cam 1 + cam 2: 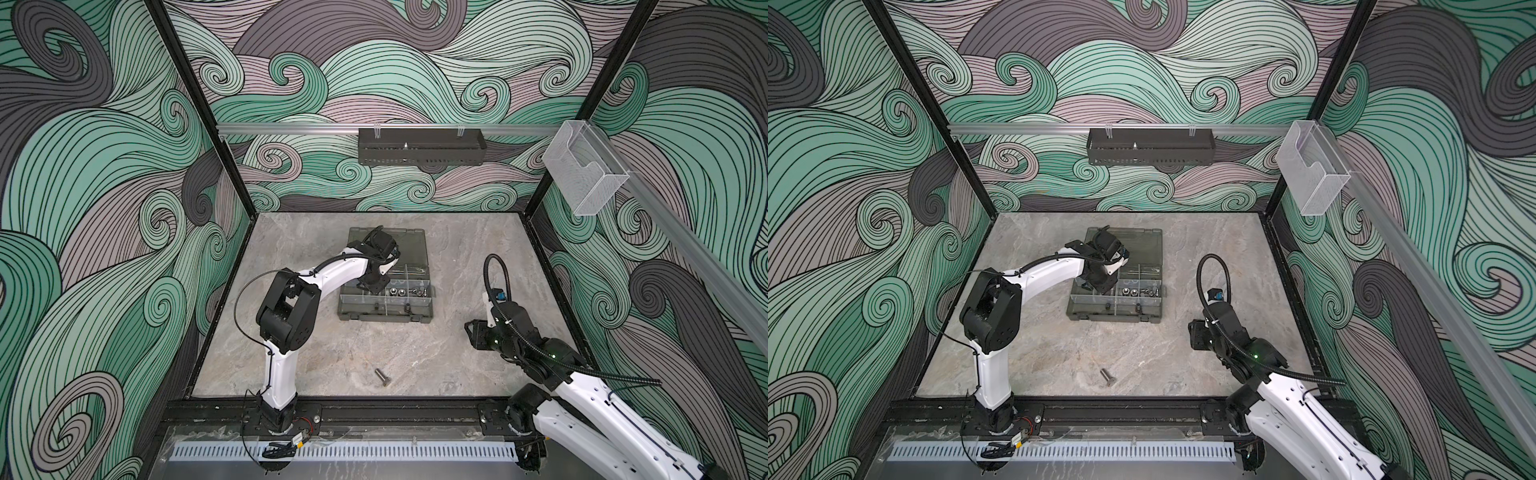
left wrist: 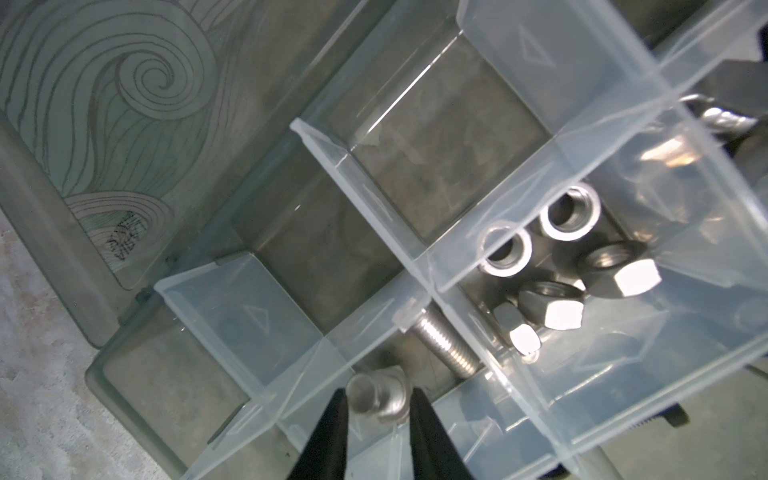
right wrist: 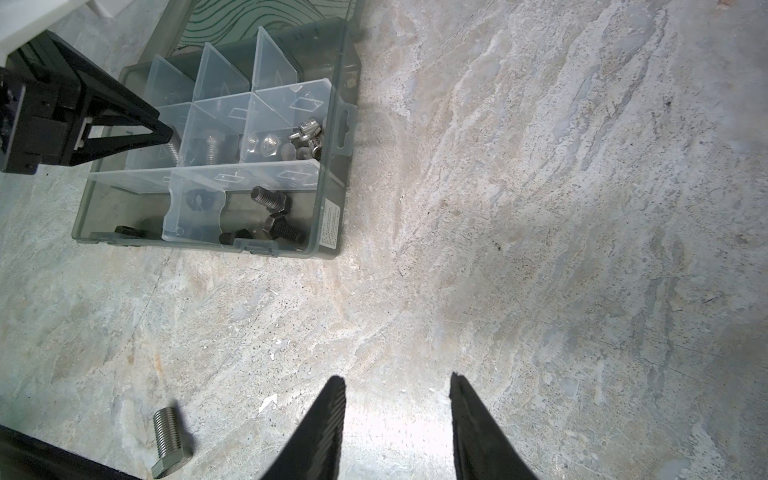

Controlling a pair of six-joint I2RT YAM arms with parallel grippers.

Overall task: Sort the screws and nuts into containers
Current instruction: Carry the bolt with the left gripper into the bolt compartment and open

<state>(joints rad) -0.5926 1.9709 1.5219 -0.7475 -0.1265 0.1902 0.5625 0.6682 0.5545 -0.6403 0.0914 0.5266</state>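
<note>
The smoky-grey organiser case lies open mid-table, its containers split by clear dividers. My left gripper hangs over a left-hand compartment. A short silver screw sits loose just below its opening tips. Another silver screw lies in a compartment beside several silver nuts. A few black screws lie in the front compartments. One silver screw lies loose near the table's front edge. My right gripper is open and empty, low over bare table to the right.
The case's lid lies flat behind it. A black perforated tray hangs on the back wall and a white wire-mesh basket on the right wall. A black rail runs along the table's front edge.
</note>
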